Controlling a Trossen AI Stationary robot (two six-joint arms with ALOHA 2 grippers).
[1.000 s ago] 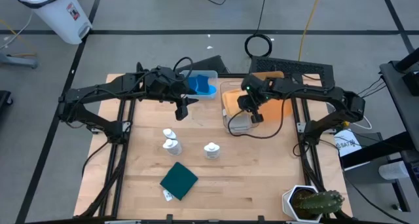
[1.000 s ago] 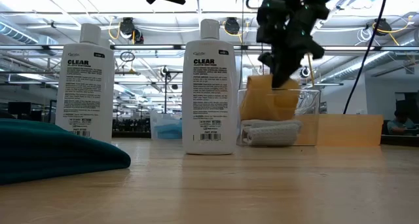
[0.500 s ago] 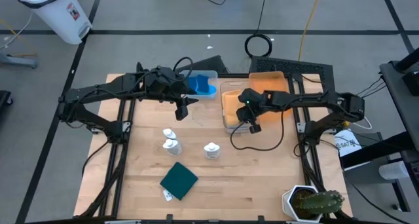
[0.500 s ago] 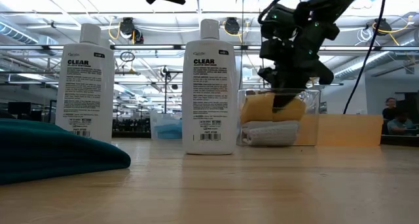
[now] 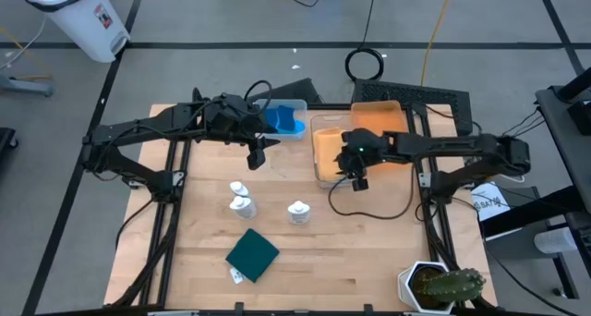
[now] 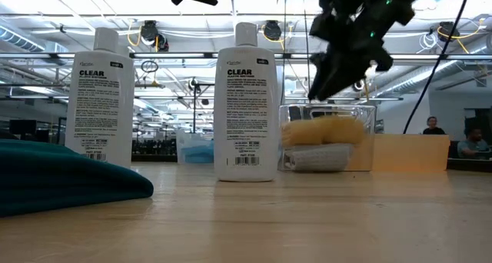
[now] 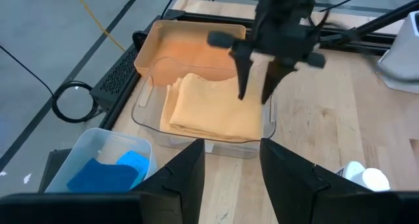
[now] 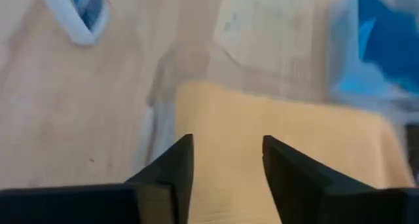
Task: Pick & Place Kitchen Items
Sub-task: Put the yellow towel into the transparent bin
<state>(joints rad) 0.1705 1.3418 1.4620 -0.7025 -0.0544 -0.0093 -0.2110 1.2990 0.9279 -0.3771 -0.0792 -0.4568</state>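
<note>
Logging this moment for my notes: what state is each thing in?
mustard-yellow cloth: folded, lying in the clear bin on a grey cloth.
right gripper: open, empty, above that cloth.
left gripper: open, empty, over bare table.
dark green cloth: folded, on the table.
white bottles: upright, capped.

The right end effector (image 6: 336, 77) let go of the yellow cloth (image 6: 323, 130), which dropped flat into the bin (image 6: 367, 144) right of centre; its fingers parted and moved sideways.
</note>
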